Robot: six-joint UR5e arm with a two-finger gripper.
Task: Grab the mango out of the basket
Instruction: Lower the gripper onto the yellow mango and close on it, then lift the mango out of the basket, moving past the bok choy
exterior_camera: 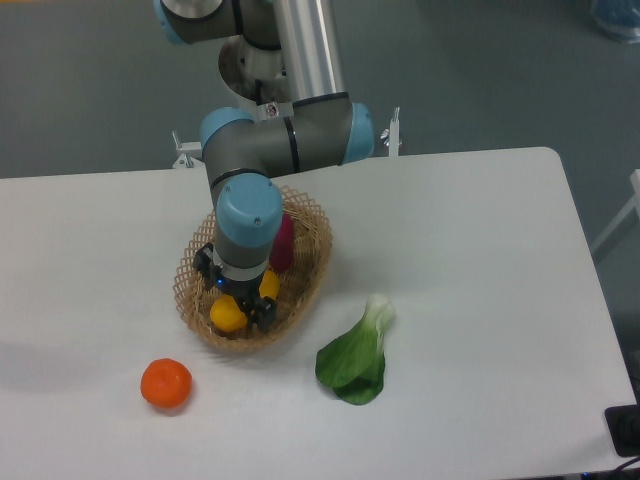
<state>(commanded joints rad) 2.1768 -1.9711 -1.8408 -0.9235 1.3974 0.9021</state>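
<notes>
The arm descends from the far edge of the white table (470, 240) and bends down over the basket (312, 262), an oval tan wicker basket with an open lattice rim that lies left of the table's centre. The wrist points almost straight down, and its blue-capped joint covers much of the basket's interior.

The gripper (238, 306) sits low inside the basket, at its near end. The mango (228, 313) lies there on the basket floor – a smooth yellow-orange fruit. Only part of it shows: one yellow portion at the near left below the gripper body, and a smaller yellow portion just right of it, beside the dark finger (262, 312). The gripper body hides the middle of the fruit. The fingers stand around or directly over the mango, and they are apart, not closed on it.

A dark red-purple tuber (283, 243) lies in the far half of the basket, partly hidden behind the wrist.

Outside the basket, a round orange fruit (165, 384) rests on the table to the near left, apart from the rim. A leafy green vegetable (355, 360) with a pale stalk lies to the near right, close to the basket but not touching it.
</notes>
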